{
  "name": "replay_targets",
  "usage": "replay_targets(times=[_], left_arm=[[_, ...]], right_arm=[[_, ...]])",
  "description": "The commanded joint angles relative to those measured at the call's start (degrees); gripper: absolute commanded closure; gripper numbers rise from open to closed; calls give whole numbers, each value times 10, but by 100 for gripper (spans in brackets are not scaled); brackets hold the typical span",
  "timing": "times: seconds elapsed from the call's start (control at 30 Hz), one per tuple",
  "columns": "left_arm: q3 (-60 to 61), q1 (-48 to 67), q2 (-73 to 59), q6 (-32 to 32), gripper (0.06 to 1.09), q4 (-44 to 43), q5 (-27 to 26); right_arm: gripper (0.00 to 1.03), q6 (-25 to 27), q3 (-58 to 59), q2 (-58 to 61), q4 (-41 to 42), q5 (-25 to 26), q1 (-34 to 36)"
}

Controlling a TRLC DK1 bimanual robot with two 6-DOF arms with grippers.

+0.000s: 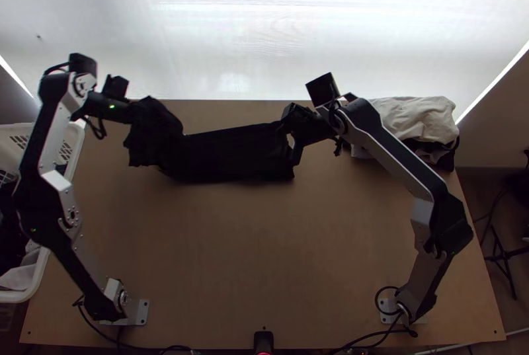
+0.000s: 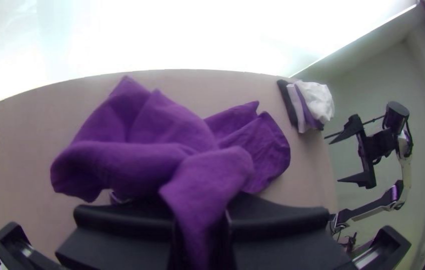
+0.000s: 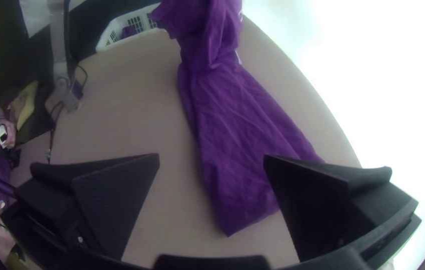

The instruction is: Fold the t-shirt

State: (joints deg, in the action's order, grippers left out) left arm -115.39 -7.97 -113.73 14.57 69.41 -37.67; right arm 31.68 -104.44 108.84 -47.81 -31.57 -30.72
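Observation:
In the top view the dark t-shirt (image 1: 231,153) lies as a long narrow strip across the table's far half, its left end bunched and lifted at my left gripper (image 1: 135,114). The left wrist view has my left gripper (image 2: 202,225) shut on gathered purple-looking cloth (image 2: 172,155), folds hanging over its fingers. At the strip's right end is my right gripper (image 1: 295,135). From the right wrist, my right gripper (image 3: 211,160) stands open above the flat end of the shirt (image 3: 242,150), with nothing held.
A pile of white and dark cloth (image 1: 416,123) lies at the table's far right corner, beside the right arm. A white basket (image 1: 41,276) with cloth stands along the left edge. Bare wood (image 1: 264,242) shows between the arms' bases.

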Motion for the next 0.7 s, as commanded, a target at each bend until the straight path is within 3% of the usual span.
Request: replay_targets(times=[0.0,0.37,0.67], left_arm=[[-129,117,-79,-53,105,28,1],[-157,234,-157,-97,105,-37,1],[-157,290,-232,-156,105,-149,1]], right_arm=[[6,-2,40,-10,24,4,7],[6,-2,145,-46,71,9,36],[6,-3,228,-88,95,14,56]])
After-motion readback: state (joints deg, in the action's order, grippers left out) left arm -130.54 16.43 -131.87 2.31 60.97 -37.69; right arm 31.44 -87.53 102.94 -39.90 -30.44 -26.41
